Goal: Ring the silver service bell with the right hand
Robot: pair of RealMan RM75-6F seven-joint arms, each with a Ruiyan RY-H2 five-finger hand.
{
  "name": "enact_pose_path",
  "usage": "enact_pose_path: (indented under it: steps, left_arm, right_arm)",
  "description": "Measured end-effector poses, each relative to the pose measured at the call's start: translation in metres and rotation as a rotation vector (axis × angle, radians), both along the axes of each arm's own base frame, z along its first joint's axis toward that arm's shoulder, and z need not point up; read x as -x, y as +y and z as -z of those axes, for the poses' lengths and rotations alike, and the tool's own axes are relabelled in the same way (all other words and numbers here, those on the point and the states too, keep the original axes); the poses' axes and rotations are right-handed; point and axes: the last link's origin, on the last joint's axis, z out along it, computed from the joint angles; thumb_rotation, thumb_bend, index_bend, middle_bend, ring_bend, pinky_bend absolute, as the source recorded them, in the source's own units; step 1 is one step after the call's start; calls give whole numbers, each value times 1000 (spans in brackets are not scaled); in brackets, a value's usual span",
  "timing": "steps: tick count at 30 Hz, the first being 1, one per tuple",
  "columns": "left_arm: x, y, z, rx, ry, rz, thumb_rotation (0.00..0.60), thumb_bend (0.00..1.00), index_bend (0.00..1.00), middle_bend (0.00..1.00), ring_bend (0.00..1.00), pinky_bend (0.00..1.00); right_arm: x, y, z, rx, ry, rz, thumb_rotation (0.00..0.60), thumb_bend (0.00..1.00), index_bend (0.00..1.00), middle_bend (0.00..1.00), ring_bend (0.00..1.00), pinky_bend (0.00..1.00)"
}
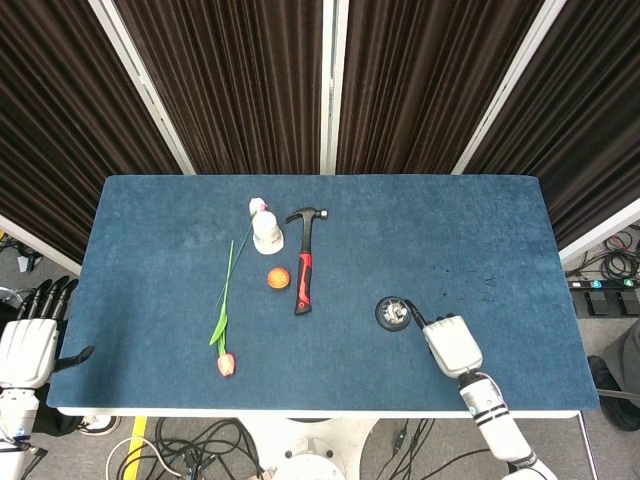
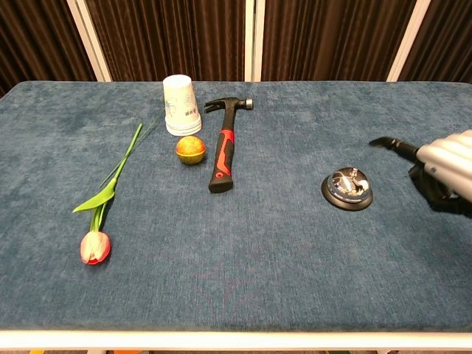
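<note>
The right robot hand [image 1: 452, 345] sits lower right of centre in the head view, one finger stretched toward the silver service bell [image 1: 394, 312], the rest apparently curled, holding nothing. It looks just beside the bell, not yet on its button. A slanted push could skid the bell over the tabletop [image 1: 420, 230] or glance off the dome without a ring. Room is open around the bell. The left robot hand [image 1: 28, 345] lies spread off the lower left edge.

The silver service bell [image 2: 347, 189] is a shiny dome on a round black base, with a small button on top, upright on the blue tabletop [image 2: 243, 258], right of centre.
</note>
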Motion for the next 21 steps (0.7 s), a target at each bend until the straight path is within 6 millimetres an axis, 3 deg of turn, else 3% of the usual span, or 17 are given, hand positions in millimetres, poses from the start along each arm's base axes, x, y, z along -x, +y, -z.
enact_pose_path:
  steps: [21]
  left_arm:
    - [5, -2, -1, 2, -15, -10, 600, 108, 81, 53, 0, 147]
  right_arm:
    - [7, -1, 26, -80, 54, 65, 600, 1000, 0, 829, 644, 615]
